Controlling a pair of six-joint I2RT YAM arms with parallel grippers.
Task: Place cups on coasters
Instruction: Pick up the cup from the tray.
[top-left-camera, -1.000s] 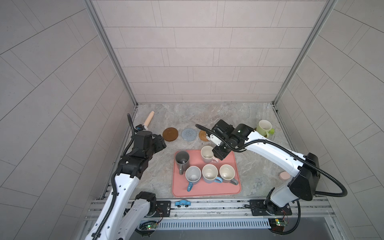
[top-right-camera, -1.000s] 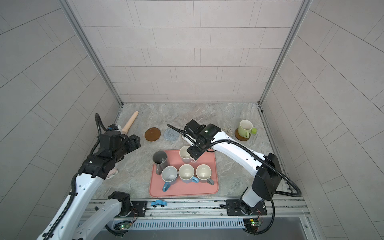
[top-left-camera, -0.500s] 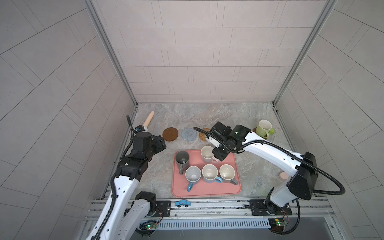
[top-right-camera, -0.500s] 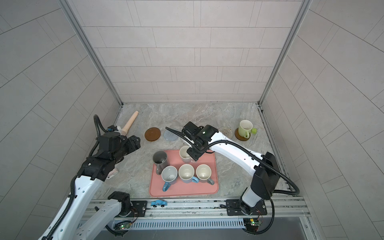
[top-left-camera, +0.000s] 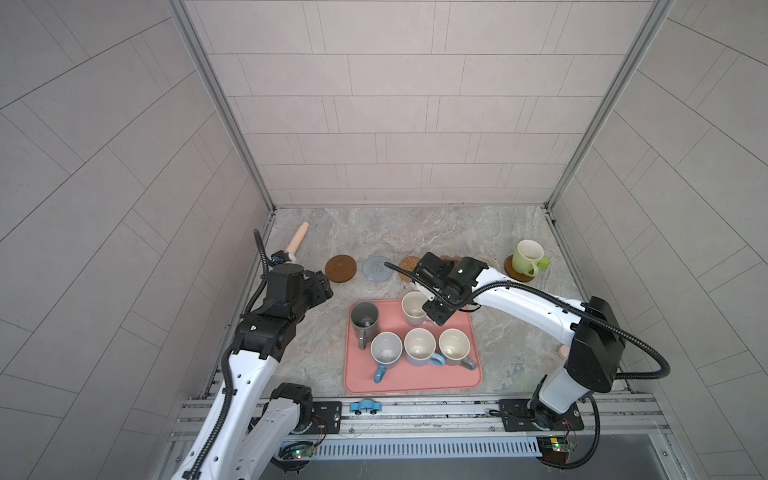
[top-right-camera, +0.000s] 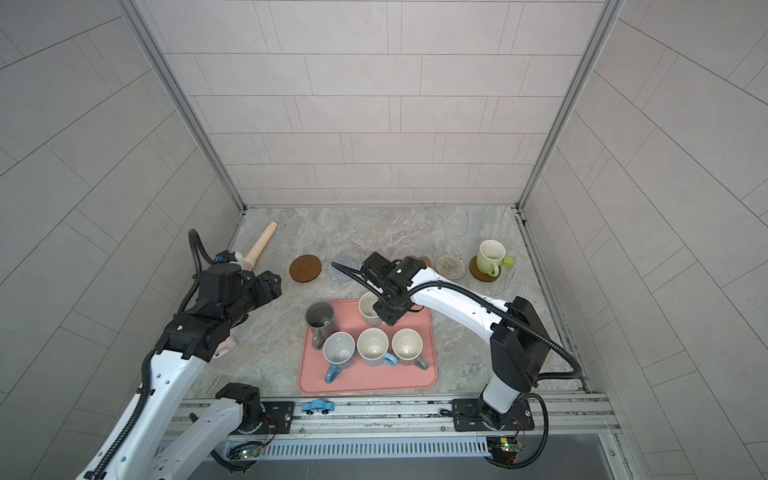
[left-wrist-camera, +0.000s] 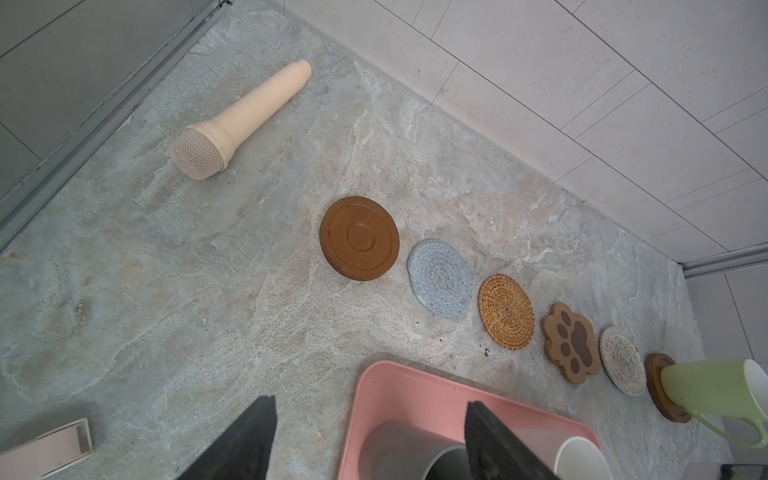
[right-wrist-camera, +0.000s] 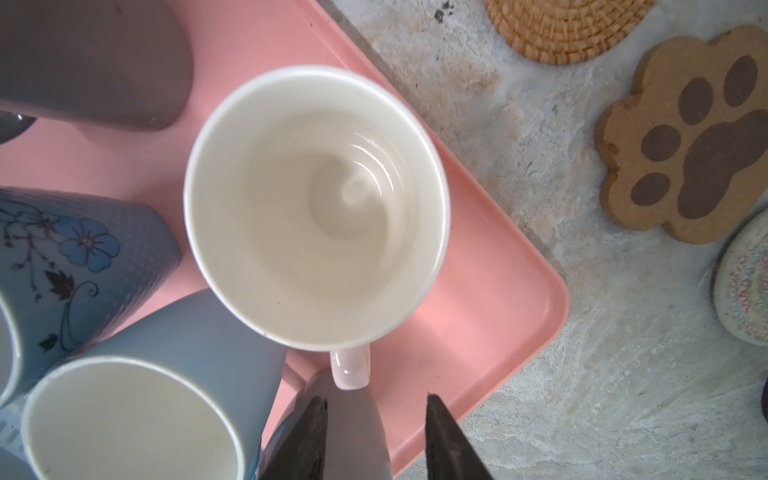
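Got the pink mug (right-wrist-camera: 318, 208) upright on the tray (top-left-camera: 415, 380), back row, toward its far right corner, with the handle (right-wrist-camera: 350, 368) pointing straight at the right end effector (right-wrist-camera: 376, 399). Fingers (right-wrist-camera: 299, 440) there apart, lined up either side of that handle with the tips just short of it, not clamped on anything yet.

Sharing the tray: dark grey mug (top-left-camera: 364, 318) just left of the pink one, then a front row of pale grey mug (top-left-camera: 386, 351) with a blue handle, light blue mug (top-left-camera: 419, 346) and grey mug (top-left-camera: 454, 349), all upright and packed close.

Already sorted: green mug (top-left-camera: 527, 257) standing on a wooden disc (top-left-camera: 515, 275) at the right end of the coaster row.

Rest of that row bare, strung along the tabletop (top-left-camera: 415, 232) behind the tray: second wooden disc (left-wrist-camera: 359, 238), crochet round (left-wrist-camera: 440, 278), rattan round (left-wrist-camera: 506, 311), paw (left-wrist-camera: 571, 348), cream round (left-wrist-camera: 622, 360).

Left end effector (left-wrist-camera: 369, 402) hovering off the tray's left side, fingers (left-wrist-camera: 498, 440) wide apart, gripping nothing.

Also lying around: beige toy mic (left-wrist-camera: 245, 120) near the back left corner.
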